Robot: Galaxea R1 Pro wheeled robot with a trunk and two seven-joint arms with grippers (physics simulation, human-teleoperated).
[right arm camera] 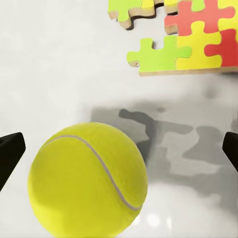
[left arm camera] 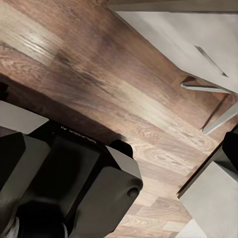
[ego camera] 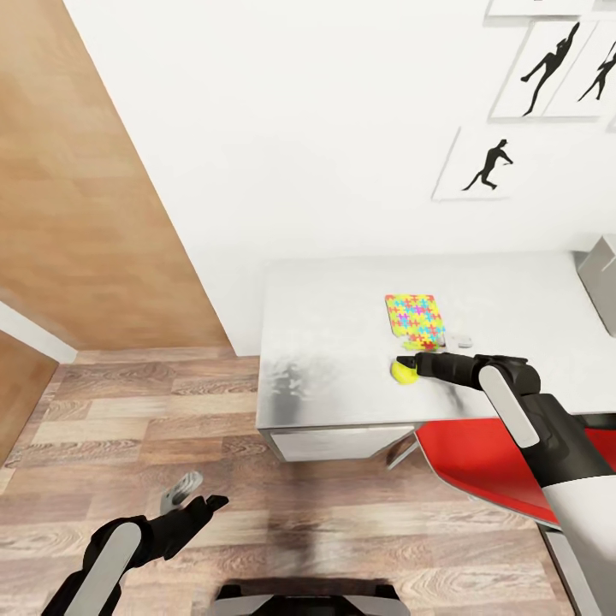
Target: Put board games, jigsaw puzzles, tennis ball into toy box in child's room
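On the table (ego camera: 325,342) lies a yellow tennis ball (ego camera: 400,372), close to the front edge. My right gripper (ego camera: 412,366) is at the ball, open, with one black fingertip (right arm camera: 10,156) on each side of the ball (right arm camera: 88,183) and not touching it. A multicoloured jigsaw puzzle (ego camera: 414,319) lies flat just behind the ball, and its green, yellow and red pieces (right arm camera: 188,34) appear in the right wrist view. The grey toy box (ego camera: 601,287) is cut off at the table's right end. My left gripper (ego camera: 192,503) hangs open over the wood floor, holding nothing.
A red chair (ego camera: 488,462) stands under the table's front edge beneath my right arm. The white drawer unit (left arm camera: 198,44) and a metal chair leg (left arm camera: 210,89) are near my left arm. A small pale object (ego camera: 459,340) lies beside the puzzle. Black silhouette pictures (ego camera: 488,167) hang on the wall.
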